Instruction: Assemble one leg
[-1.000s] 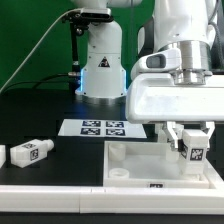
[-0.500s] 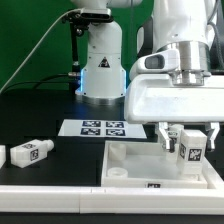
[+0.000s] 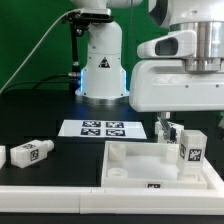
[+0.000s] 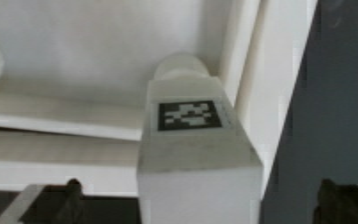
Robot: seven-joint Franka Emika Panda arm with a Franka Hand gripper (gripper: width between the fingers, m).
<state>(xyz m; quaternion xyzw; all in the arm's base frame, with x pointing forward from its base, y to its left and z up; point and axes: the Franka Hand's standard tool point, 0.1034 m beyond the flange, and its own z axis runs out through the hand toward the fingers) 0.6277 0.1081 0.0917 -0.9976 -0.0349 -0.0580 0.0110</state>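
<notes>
A white leg (image 3: 192, 151) with a tag on its face stands upright in the near corner of the large flat white square piece (image 3: 135, 160), toward the exterior view's right. My gripper (image 3: 190, 128) hangs just above the leg's top, open, with its fingers spread to either side and touching nothing. In the wrist view the leg (image 4: 195, 135) rises between my dark fingertips (image 4: 59, 201), with clear gaps on both sides of the gripper (image 4: 202, 205). The square piece's white wall (image 4: 51, 110) shows behind the leg.
A loose leg (image 3: 32, 152) lies on the black table at the exterior view's left, with another (image 3: 3, 155) cut off by the edge. The marker board (image 3: 103, 127) lies behind the square piece. The arm's base (image 3: 100, 70) stands at the back.
My gripper has opened, let go of the leg and risen. The leg stays upright in the square piece's corner.
</notes>
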